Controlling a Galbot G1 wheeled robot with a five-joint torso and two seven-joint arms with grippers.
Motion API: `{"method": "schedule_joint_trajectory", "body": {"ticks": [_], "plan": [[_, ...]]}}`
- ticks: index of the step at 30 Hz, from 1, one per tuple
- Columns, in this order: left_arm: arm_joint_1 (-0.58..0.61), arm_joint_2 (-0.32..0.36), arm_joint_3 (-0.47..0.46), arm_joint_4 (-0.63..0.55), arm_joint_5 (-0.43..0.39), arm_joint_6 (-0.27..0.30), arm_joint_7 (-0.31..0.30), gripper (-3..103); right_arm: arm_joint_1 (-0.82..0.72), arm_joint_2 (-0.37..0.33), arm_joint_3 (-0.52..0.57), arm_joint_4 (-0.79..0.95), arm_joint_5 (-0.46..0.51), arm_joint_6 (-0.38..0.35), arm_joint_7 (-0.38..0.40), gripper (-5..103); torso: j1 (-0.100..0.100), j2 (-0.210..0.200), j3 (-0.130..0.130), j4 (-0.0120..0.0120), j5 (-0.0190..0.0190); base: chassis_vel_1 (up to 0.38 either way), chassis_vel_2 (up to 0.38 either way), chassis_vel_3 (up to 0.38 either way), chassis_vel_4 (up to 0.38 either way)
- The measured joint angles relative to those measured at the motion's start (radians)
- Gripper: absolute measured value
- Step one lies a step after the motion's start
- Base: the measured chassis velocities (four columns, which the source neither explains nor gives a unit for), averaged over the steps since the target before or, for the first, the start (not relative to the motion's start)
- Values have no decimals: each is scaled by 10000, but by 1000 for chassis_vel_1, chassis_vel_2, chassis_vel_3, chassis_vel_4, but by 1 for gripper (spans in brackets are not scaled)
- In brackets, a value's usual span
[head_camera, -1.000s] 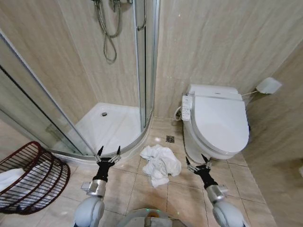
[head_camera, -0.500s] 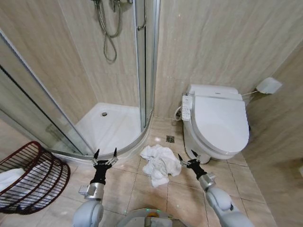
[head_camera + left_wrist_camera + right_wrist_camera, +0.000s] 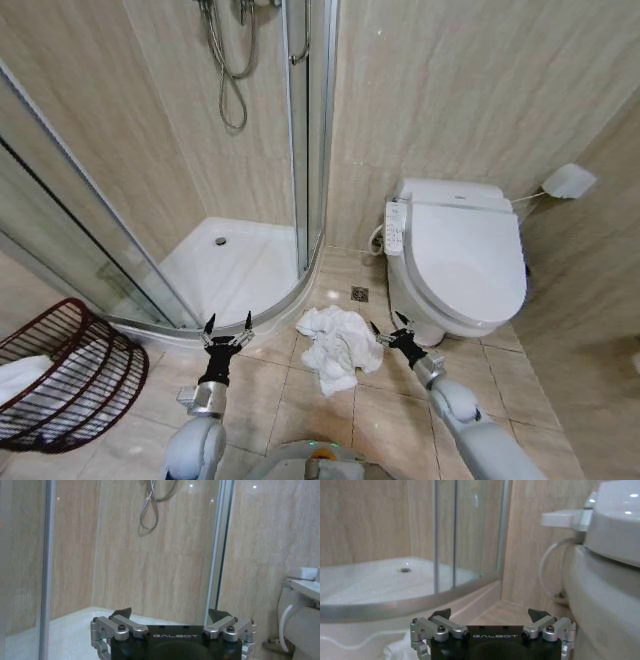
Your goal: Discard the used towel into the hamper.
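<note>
A crumpled white towel (image 3: 338,347) lies on the tiled floor (image 3: 290,400) between two released grippers, left (image 3: 228,328) and right (image 3: 389,329); the hamper (image 3: 70,375) sits far left.

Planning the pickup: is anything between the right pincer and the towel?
Nothing visible. The right pincer, open, hovers just beside the crumpled white towel on bare floor tiles, with no object between them.
</note>
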Motion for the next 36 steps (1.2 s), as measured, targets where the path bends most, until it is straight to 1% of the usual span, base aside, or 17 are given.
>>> {"method": "schedule_joint_trajectory", "body": {"ticks": [7, 11, 12, 14, 15, 16, 18, 21, 22, 23, 26, 27, 29, 30, 32, 34, 36], "plan": [[92, -43, -46, -27, 57, 0, -12, 100, 629, 400, -441, -121, -143, -169, -343, 100, 0, 0, 0, 3, 0, 0, 0, 0, 0], [118, -163, -46, -76, 151, 0, -23, 100, 831, 483, -719, -164, -153, -315, -838, 100, -1, 0, 0, 3, 0, 0, 0, 0, 0], [118, -163, -46, -76, 151, 0, -23, 100, 831, 483, -719, -164, -153, -315, -838, 100, -1, 0, 0, 3, 0, 0, 0, 0, 0], [122, -261, -14, -78, 240, 0, -25, 100, 881, 493, -905, -167, -142, -464, -1284, 100, 0, 0, 0, 1, -1, 0, 0, 0, 0], [122, -261, -14, -78, 240, 0, -25, 100, 881, 493, -905, -167, -142, -464, -1284, 100, 0, 0, 0, 1, -1, 0, 0, 0, 0], [125, -300, -4, -88, 279, 0, -25, 100, 904, 515, -994, -174, -140, -551, -1477, 100, -1, 0, 0, 1, 0, 0, 0, 0, 0], [139, -346, 3, -132, 320, 2, -25, 100, 938, 562, -1172, -172, -135, -898, -1721, 100, -1, 0, 0, 1, 0, 0, 0, 0, 0], [155, -348, 3, -163, 322, 6, -25, 100, 973, 590, -1279, -180, -76, -1078, -1734, 100, -1, 0, 0, 1, 0, 0, 0, 0, 0], [175, -333, -2, -212, 323, 11, -25, 100, 1061, 655, -1419, -291, 5, -1346, -1720, 100, -1, 0, 0, 1, 0, 0, 0, 0, 0], [175, -333, -2, -212, 323, 11, -25, 100, 1061, 655, -1419, -291, 5, -1346, -1720, 100, -1, 0, 0, 1, 0, 0, 0, 0, 0], [222, -307, -38, -290, 308, 13, -29, 100, 1240, 737, -1540, -521, 172, -1941, -1531, 100, -1, 0, 0, 2, 1, 0, 0, 0, 0], [222, -307, -38, -290, 308, 13, -29, 100, 1240, 737, -1540, -521, 172, -1941, -1531, 100, -1, 0, 0, 2, 1, 0, 0, 0, 0], [232, -303, -44, -294, 298, 13, -35, 100, 1339, 736, -1573, -633, 265, -2465, -1348, 100, 0, 0, 0, 2, 0, 0, 0, 0, 0], [232, -303, -44, -294, 298, 13, -35, 100, 1339, 736, -1573, -633, 265, -2465, -1348, 100, 0, 0, 0, 2, 0, 0, 0, 0, 0], [234, -321, -38, -294, 295, 3, -39, 100, 1417, 707, -1603, -724, 226, -2817, -1333, 100, -1, 0, 0, 2, 0, 0, 0, 0, 0], [232, -330, -31, -294, 295, -1, -39, 100, 1467, 697, -1615, -804, 149, -2895, -1417, 100, 0, 0, 0, 1, -1, 0, 0, 0, 0], [219, -343, -21, -292, 290, -9, -41, 100, 1636, 712, -1619, -1032, -29, -3269, -1748, 100, 0, 0, 0, 1, 0, 0, 0, 0, 0]]}}
